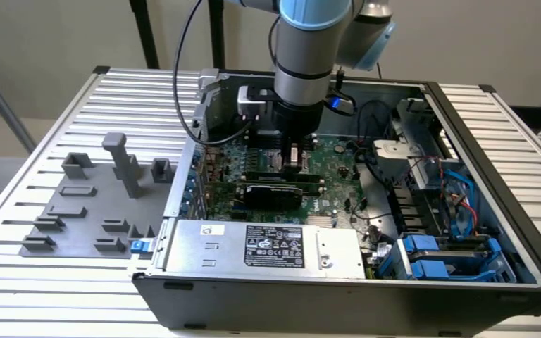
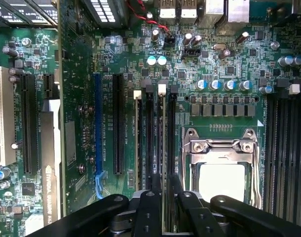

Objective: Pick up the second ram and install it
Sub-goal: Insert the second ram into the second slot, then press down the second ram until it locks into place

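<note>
Nearest, the open black steel computer case (image 1: 346,289) sits on a ribbed aluminium table (image 1: 54,282); its silver power supply (image 1: 261,246) carries a white label, and blue plastic drive caddies (image 1: 435,257) sit at 3 o'clock of it. A grey moulded parts tray (image 1: 92,211) lies right beside the case on the exterior view's left. Deeper in, the glossy green motherboard (image 2: 224,64) bristles with small round capacitors, long black slots and a square metal CPU socket (image 2: 222,163).

The gripper (image 2: 163,197) stands low over the memory slots, its 2 black fingers (image 2: 149,207) slightly parted around the thin upright edge of the second ram (image 2: 163,148), which seems seated in its slot; contact is hard to judge. Beyond is a plain beige wall (image 1: 496,42).
</note>
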Robot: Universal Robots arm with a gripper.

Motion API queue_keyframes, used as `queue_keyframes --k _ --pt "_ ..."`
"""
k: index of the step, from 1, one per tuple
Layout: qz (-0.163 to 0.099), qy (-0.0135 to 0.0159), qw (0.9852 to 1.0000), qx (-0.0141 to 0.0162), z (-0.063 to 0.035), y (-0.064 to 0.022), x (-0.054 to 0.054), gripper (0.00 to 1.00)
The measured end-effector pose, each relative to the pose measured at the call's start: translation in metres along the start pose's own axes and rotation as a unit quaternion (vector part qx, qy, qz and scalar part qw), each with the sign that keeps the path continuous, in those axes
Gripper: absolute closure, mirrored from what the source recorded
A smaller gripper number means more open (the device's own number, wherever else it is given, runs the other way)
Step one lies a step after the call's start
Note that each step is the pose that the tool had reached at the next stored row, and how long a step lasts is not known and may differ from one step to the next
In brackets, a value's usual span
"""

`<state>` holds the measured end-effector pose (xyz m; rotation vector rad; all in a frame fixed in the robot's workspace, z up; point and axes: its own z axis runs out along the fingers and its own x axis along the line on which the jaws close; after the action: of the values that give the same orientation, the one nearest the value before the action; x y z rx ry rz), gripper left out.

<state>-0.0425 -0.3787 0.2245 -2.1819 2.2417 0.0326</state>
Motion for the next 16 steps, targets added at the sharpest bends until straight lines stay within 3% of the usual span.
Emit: queue_keyframes --k 6,8,16 --pt "0.000 0.0000 1.0000 0.0000 -0.0131 0.0000 0.000 0.79" --pt "0.000 0.0000 1.0000 0.0000 -0.0148 0.0001 0.000 0.87" --pt "0.000 -0.0001 1.0000 -0.0001 -0.0168 0.0001 0.000 0.89"
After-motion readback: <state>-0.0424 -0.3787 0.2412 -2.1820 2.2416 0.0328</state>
